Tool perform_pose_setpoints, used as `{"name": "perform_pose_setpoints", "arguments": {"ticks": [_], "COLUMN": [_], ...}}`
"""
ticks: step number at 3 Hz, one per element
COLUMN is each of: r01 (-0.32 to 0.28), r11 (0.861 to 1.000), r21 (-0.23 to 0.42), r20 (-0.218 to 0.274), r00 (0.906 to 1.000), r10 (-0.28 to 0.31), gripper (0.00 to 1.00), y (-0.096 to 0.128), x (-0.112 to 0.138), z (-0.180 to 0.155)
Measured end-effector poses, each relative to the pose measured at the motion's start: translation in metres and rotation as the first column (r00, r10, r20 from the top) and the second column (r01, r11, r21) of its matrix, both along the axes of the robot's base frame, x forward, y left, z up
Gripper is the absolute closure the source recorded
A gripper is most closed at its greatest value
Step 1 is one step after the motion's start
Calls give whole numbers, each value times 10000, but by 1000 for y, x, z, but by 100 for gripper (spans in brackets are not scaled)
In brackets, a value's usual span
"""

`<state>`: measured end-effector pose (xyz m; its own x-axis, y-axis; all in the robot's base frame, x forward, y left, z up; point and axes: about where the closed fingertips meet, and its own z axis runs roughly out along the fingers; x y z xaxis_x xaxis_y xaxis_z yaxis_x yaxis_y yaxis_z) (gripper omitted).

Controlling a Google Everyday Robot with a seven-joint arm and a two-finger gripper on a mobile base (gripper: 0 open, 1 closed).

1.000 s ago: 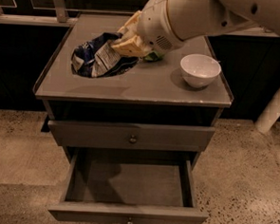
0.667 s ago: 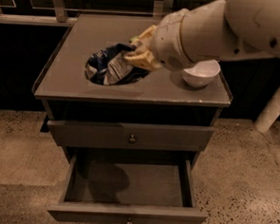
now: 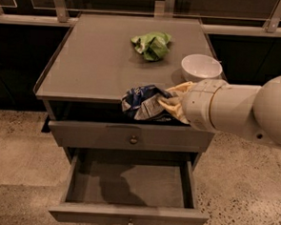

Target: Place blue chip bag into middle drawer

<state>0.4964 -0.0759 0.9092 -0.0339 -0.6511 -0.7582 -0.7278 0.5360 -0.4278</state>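
Observation:
The blue chip bag (image 3: 143, 103) is a wrinkly dark-blue foil bag with white patches, held in the air in front of the cabinet's front edge. My gripper (image 3: 172, 103) is shut on its right side, with the cream fingers (image 3: 175, 107) pinching the foil and the thick white arm reaching in from the right. The middle drawer (image 3: 129, 184) is pulled open below, showing a flat grey floor with nothing in it. The bag hangs above the drawer, higher than the closed upper drawer front.
A green foil bag (image 3: 152, 45) lies at the back of the grey cabinet top (image 3: 91, 63). A white bowl (image 3: 201, 67) stands at its right side, just behind my arm. The closed top drawer front has a small brass knob (image 3: 133, 140). Speckled floor surrounds the cabinet.
My gripper has carried the blue chip bag off the cabinet top, forward and down past its front edge. The green bag, hidden before, now shows.

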Motion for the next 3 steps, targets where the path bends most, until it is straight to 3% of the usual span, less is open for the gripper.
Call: {"name": "perform_pose_setpoints", "arguments": {"ticks": [1,2,3], "r01": [-13,290,1192], "r11": [10000,9993,9874], "r21": [-2,256,1044], "r20": [8,-410,-1407], "r00": [10000,9988,9846], "r10": [13,-279,-1039], "gripper": [100,100,100], "y": [1,0,-12], "x": [0,-8,-24], "z": [1,-20,-80]}}
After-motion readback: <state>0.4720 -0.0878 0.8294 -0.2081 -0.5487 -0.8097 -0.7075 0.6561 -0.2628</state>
